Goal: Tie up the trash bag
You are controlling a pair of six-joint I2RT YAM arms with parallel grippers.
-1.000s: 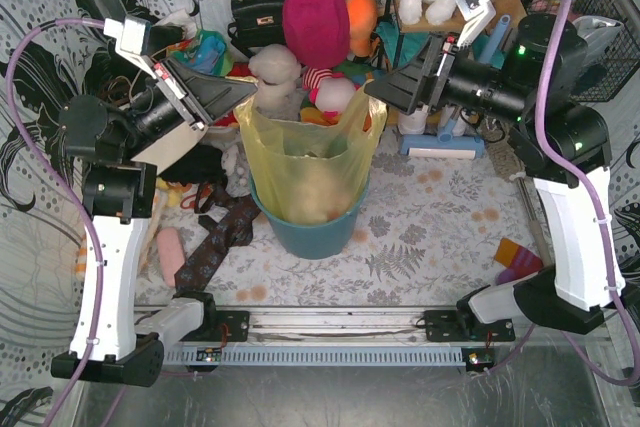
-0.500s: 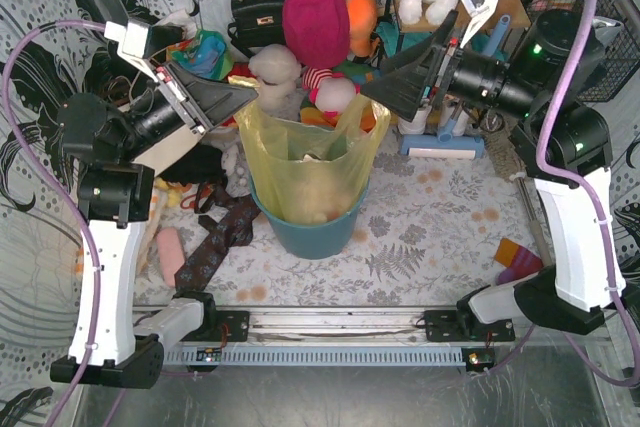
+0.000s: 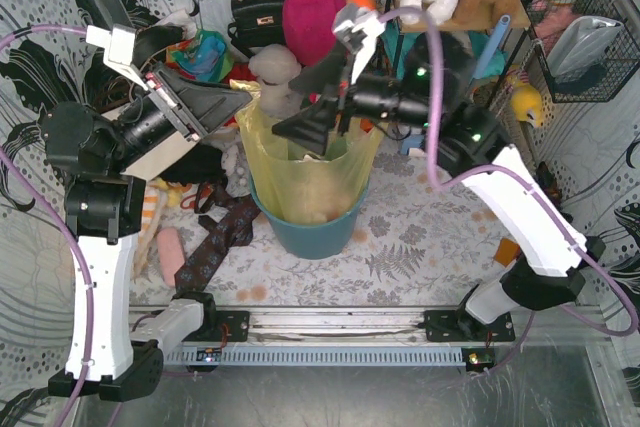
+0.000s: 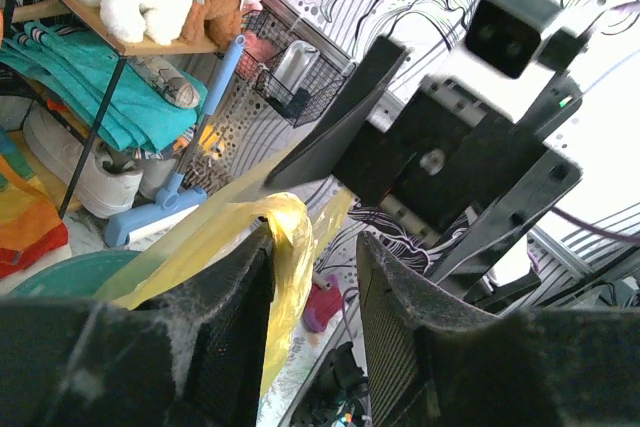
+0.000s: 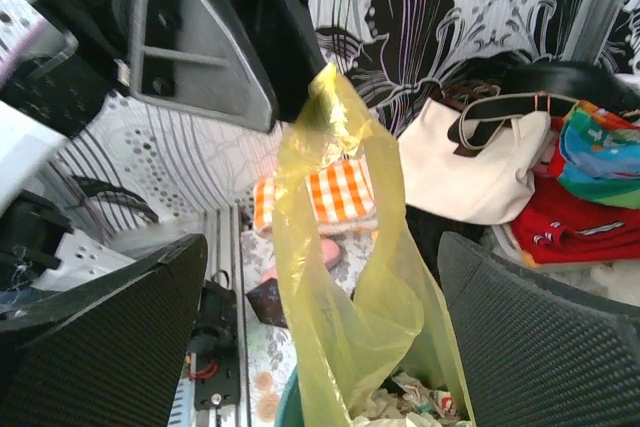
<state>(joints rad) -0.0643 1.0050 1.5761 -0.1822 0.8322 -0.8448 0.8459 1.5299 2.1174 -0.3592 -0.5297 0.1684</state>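
The trash bag (image 3: 305, 162), thin yellow plastic with crumpled white paper inside, stands in the teal bin (image 3: 310, 237). My left gripper (image 3: 240, 97) is at the bag's upper left edge. Its jaws are open, and a strip of the bag (image 4: 285, 237) lies against the inner face of one finger. My right gripper (image 3: 295, 102) reaches over the bag's mouth from the right, wide open. In the right wrist view the bag's raised loop (image 5: 340, 277) stands between its fingers (image 5: 322, 247) without touching either pad. The loop's top sits by the left gripper's dark fingers (image 5: 250, 37).
Behind the bin are plush toys, a pink backpack (image 3: 315, 17) and a black handbag (image 3: 258, 12). A cream tote (image 5: 470, 167) lies at the left. Dark ties (image 3: 215, 242) and a pink item (image 3: 170, 252) lie left of the bin. A wire basket (image 3: 580, 37) hangs at the right.
The right arm has swung left from the bag's right rim to over its mouth, its jaws opening wide. The left gripper's jaws have parted from shut.
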